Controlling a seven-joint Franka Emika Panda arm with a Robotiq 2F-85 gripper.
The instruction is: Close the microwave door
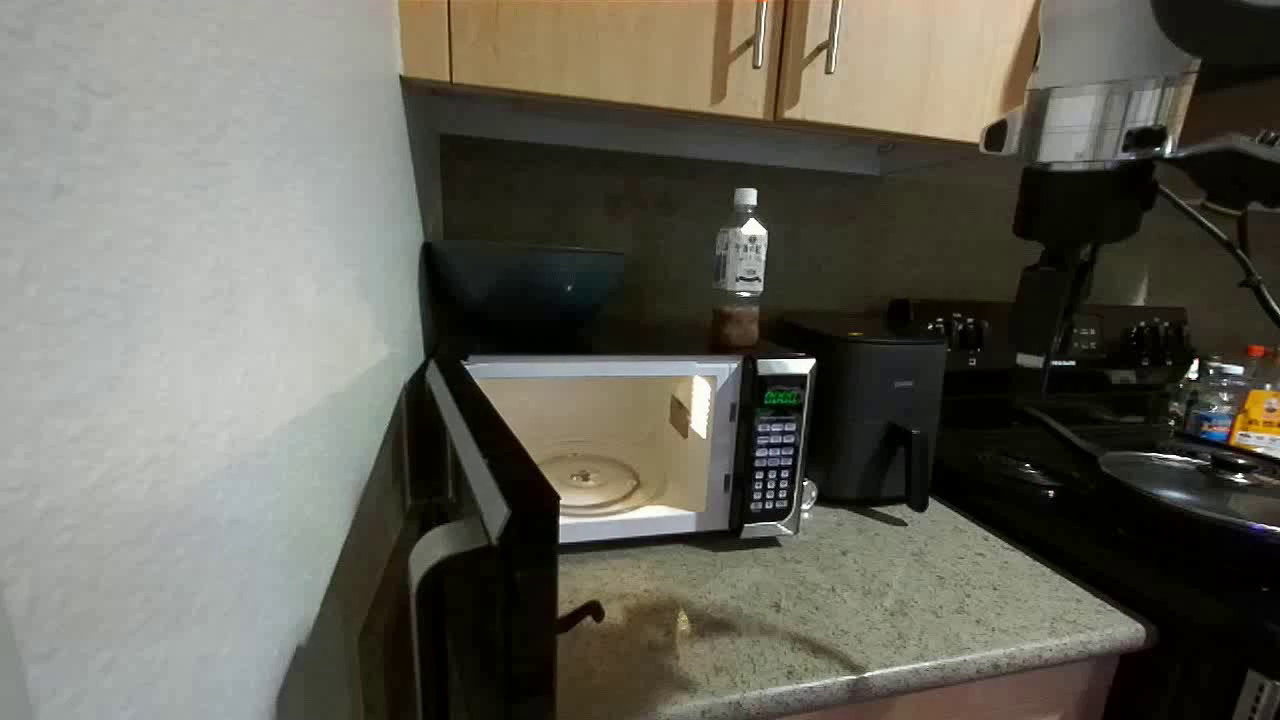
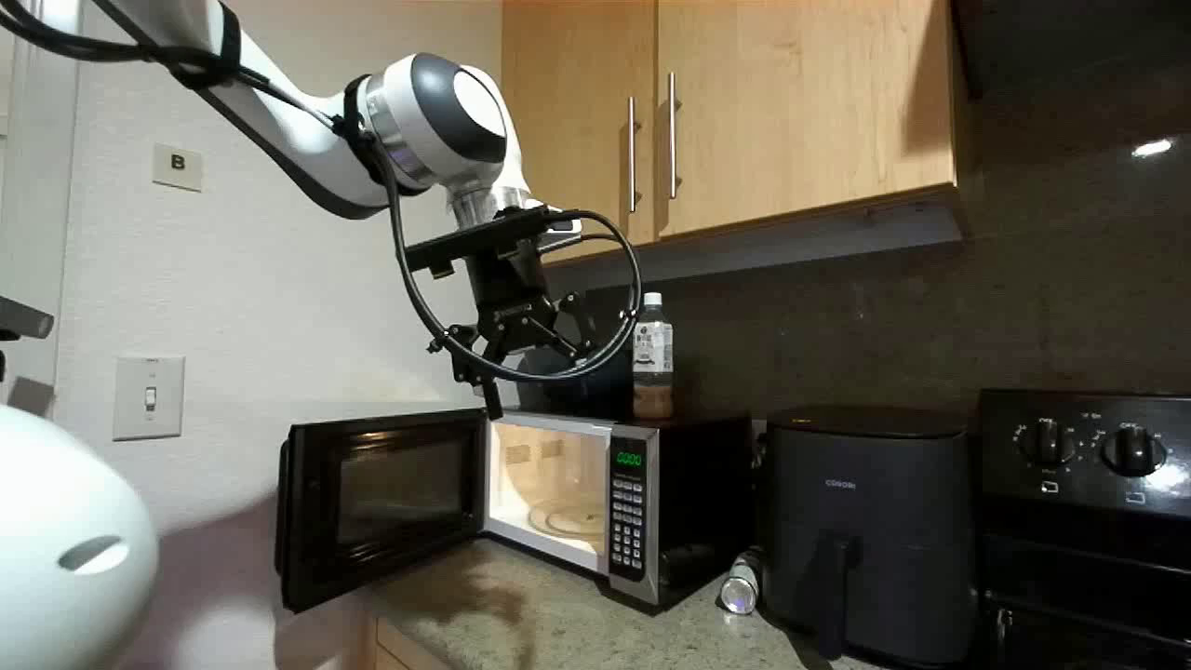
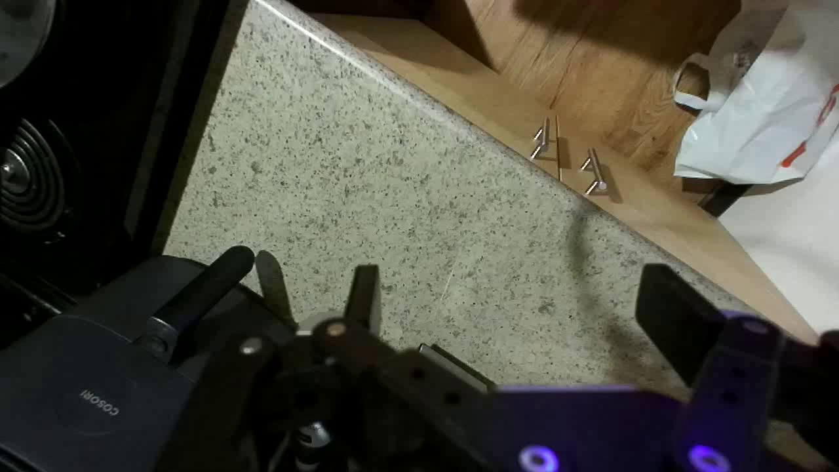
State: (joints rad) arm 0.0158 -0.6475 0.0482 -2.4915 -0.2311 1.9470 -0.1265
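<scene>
Jaws spread wide apart, the gripper point(image 3: 511, 292) points down over the counter point(image 3: 367, 164) in the wrist view. In both exterior views the microwave door point(image 2: 400, 493) stands swung open, reaching out from the front of the microwave point(image 2: 702, 502) on the side away from the button panel point(image 1: 773, 465), near the pale wall point(image 1: 200, 250); the gripper is well apart from that door. Light fills the white inside, where a round turntable point(image 1: 585, 480) lies, and green digits glow on the display point(image 1: 782, 397). On top of the microwave a bottle point(image 1: 740, 255) with a white cap stands upright, brown in its lower part; a dark bowl point(image 1: 540, 282), its base lost in shadow, sits nearer the wall. Beside the microwave on the counter stands a black air fryer point(image 2: 884, 549), its handle point(image 2: 836, 596) facing out, with what looks like a can point(image 2: 742, 588) between the two. On the air fryer's other side is the stove point(image 2: 1070, 549), bearing a lidded pan point(image 1: 1185, 487). Cupboards point(image 1: 620, 60) hang above, and a light switch point(image 2: 150, 397) is set in the wall. In the wrist view a white plastic bag point(image 3: 754, 124) shows past the counter's edge, by the wooden floor point(image 3: 590, 78).
</scene>
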